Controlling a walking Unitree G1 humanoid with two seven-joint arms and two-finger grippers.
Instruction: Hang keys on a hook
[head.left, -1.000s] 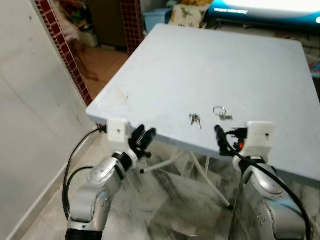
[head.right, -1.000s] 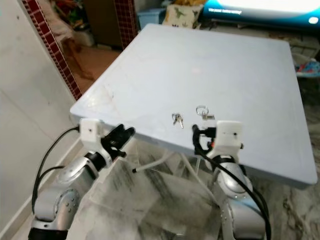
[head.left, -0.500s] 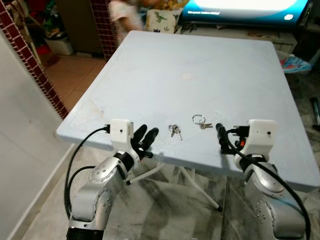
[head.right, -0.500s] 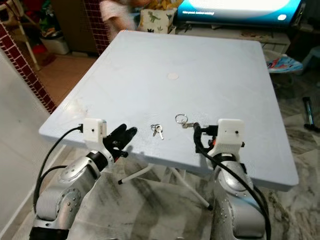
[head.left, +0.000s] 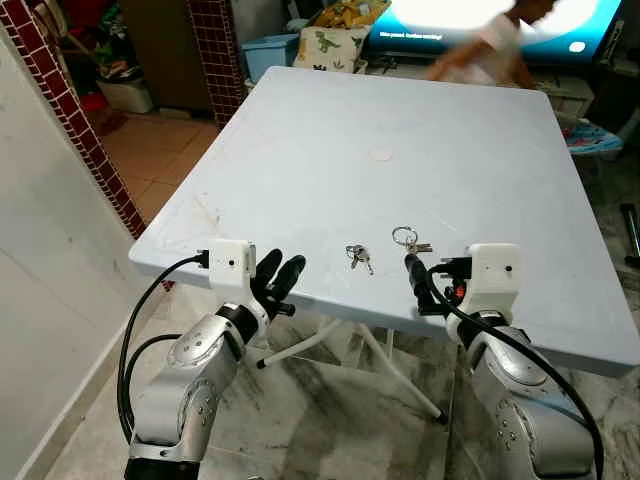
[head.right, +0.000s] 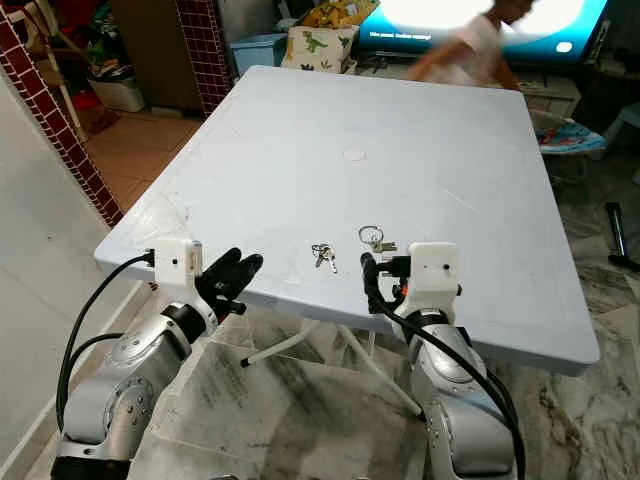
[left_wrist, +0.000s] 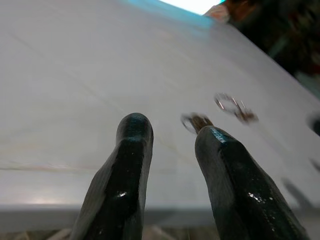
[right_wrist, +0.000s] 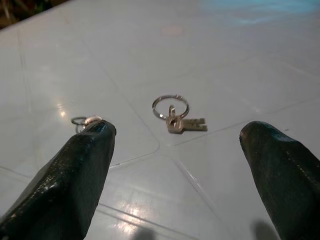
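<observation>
Two sets of keys lie near the front edge of the pale blue table: a small bunch and, to its right, a key on a large ring. My left gripper is at the table's front edge, left of the small bunch, open and holding nothing. The left wrist view looks between its fingers at the small bunch. My right gripper hovers at the edge just in front of the ringed key, open wide. The ringed key lies between and beyond its fingertips.
A blurred person moves behind the far edge of the table, before a bright screen. A white wall and a red brick pillar stand at the left. Folding table legs cross over the marbled floor below.
The view has shifted a little. My right gripper has moved left, now directly in front of the ringed key. The person has crossed from the table's far left to its far right.
</observation>
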